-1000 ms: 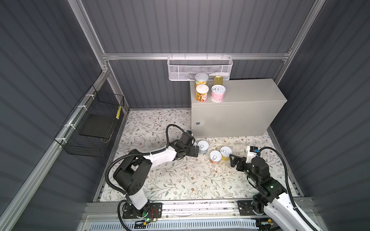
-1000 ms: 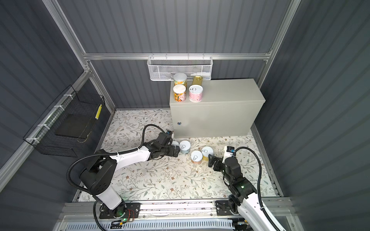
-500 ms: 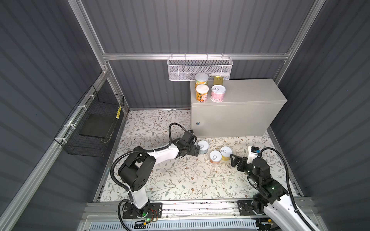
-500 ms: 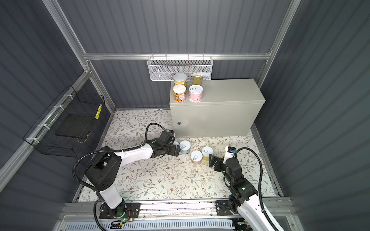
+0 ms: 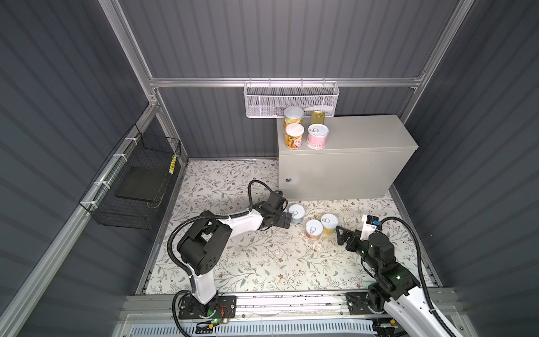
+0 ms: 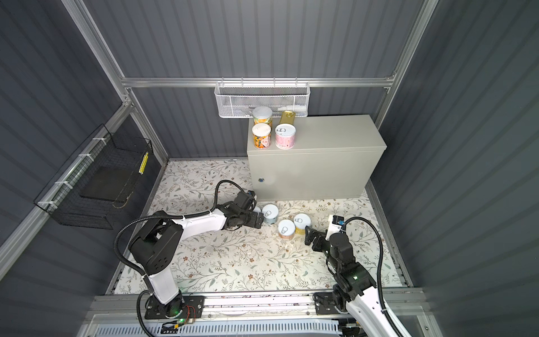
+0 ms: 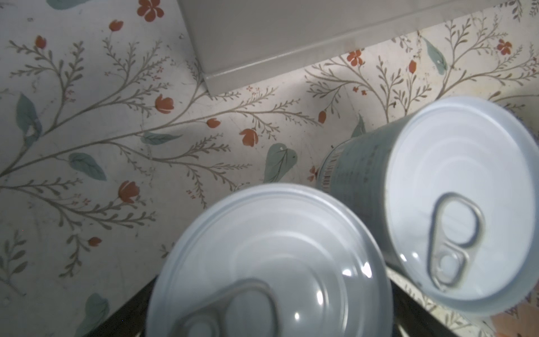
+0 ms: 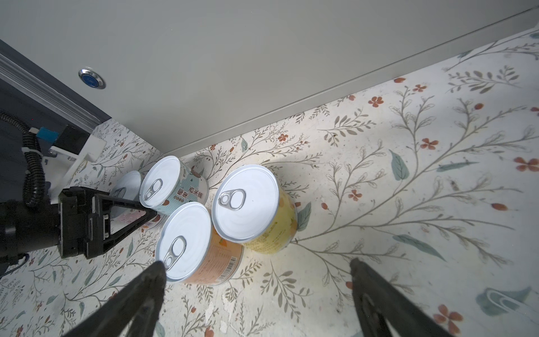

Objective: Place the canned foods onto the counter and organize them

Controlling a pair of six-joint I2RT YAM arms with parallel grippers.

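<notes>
Counter [image 5: 364, 131] carrying four cans [image 5: 317, 139] at its left end; four more on the floor [image 5: 262, 262] in front; left gripper [image 5: 287, 212], jaws wide, seemingly straddles a low can [image 8: 127, 183] beside the blue-grey can [image 5: 296, 213]; right gripper [image 8: 256, 264] gapes empty near the yellow can [image 5: 329, 223].

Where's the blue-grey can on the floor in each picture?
In a top view: blue-grey can on the floor, before the counter, near its left front corner.
In a top view: same spot.
Left wrist view: the farther can, grey-green side showing.
Right wrist view: blue label, behind the orange can.
Shared landmark: the counter's bottom edge meeting the floor.
</notes>
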